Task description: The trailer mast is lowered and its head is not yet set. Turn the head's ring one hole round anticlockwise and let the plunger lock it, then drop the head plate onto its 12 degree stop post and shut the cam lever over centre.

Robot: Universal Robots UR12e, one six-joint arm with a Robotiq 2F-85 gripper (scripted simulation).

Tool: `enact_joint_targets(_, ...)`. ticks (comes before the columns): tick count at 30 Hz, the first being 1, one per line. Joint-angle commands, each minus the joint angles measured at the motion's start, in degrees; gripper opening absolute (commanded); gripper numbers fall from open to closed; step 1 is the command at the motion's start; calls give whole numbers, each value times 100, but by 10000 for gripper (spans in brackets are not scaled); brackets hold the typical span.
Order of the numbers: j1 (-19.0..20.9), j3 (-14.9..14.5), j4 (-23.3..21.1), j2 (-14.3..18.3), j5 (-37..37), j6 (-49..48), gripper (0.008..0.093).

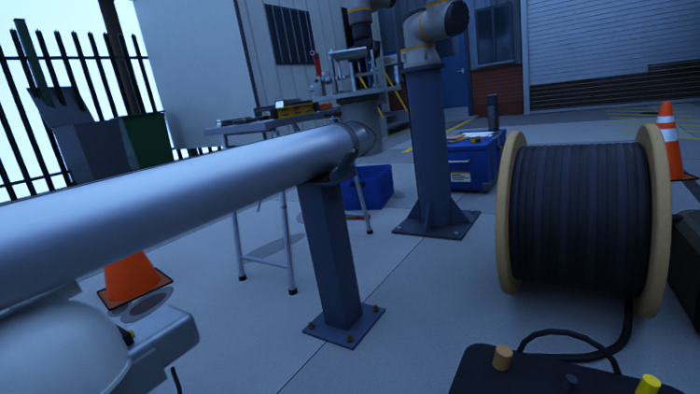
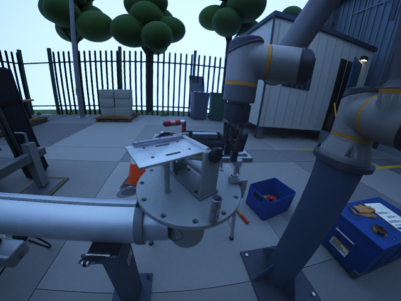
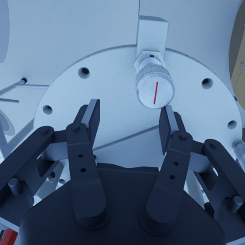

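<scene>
The knurled plunger knob point(image 3: 155, 88), marked with a red line, stands on its bracket at the rim of the round holed ring point(image 3: 137, 109), just ahead of my right finger. My gripper point(image 3: 129, 121) is open and holds nothing, hovering over the ring beside the knob. In the second side camera the gripper point(image 2: 234, 145) hangs at the far edge of the ring point(image 2: 189, 197), above the plunger point(image 2: 235, 171). The slotted head plate point(image 2: 166, 149) sits tilted above the ring on thin posts. A red-handled cam lever point(image 2: 175, 123) stands behind it, and a short stop post point(image 2: 215, 207) rises near the ring's front edge.
The long grey mast tube point(image 1: 161, 186) lies horizontal on a blue stand point(image 1: 338, 264). The robot's pedestal point(image 2: 311, 210) stands right of the head, with a blue crate point(image 2: 270, 197) and a blue toolbox point(image 2: 369, 233) on the ground. A cable reel point(image 1: 582, 215) and orange cones stand further off.
</scene>
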Motion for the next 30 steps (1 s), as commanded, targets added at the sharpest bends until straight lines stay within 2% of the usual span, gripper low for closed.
enact_joint_targets(1, 0, -3, -2, -2, 0, 0, 580)
enact_joint_targets(30, 0, -19, 93, -82, 0, 0, 580)
